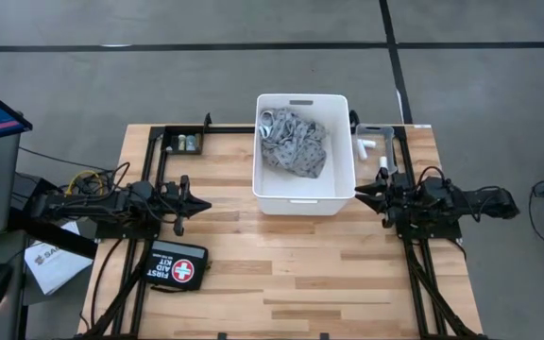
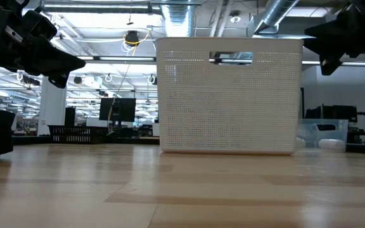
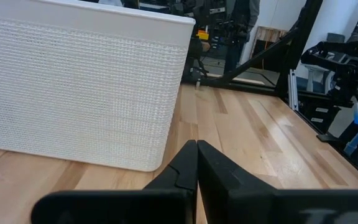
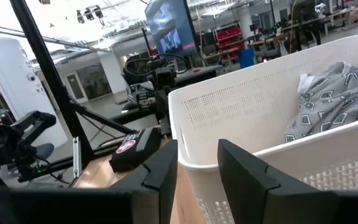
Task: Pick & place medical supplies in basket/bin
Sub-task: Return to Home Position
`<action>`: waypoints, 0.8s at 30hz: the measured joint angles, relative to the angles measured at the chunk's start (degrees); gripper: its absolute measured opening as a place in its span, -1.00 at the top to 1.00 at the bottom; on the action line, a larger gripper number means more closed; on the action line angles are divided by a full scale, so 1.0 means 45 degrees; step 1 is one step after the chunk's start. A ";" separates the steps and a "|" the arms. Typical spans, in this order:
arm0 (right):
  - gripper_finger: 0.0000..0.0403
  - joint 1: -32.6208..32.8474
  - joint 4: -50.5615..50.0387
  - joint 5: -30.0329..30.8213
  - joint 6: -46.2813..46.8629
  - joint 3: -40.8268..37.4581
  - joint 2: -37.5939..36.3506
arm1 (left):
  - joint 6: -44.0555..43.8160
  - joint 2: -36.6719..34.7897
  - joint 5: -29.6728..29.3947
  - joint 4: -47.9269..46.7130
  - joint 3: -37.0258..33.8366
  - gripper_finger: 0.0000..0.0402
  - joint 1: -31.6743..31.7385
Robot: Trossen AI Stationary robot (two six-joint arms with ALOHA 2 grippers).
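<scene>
My left gripper (image 1: 205, 203) hung closed and my right gripper (image 1: 358, 194) parted, empty, flanking the white tub (image 1: 302, 201) at the worktop's (image 1: 281, 283) far edge. The grey patterned cloth lay inside it; gauze rolls (image 1: 366, 147) sat in the clear bin (image 1: 376, 129) by the far right corner.

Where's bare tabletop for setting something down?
Widest: the wooden table's front, between the black FIRST AID KIT pouch and the right arm's frame. Crowded: right of the large white plastic tub, by the small clear bin and right gripper; left gripper opposite.
</scene>
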 joint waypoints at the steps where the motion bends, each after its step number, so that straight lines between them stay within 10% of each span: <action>1: 0.44 0.0000 0.0007 -0.0005 -0.0004 -0.0006 0.0000 | 0.0005 0.0000 0.0000 -0.0001 0.0000 1.00 0.0000; 24: 0.54 0.2405 0.1284 -0.1680 0.2215 -0.0147 0.0004 | 0.0003 0.0000 0.0002 0.0000 0.0000 1.00 0.0000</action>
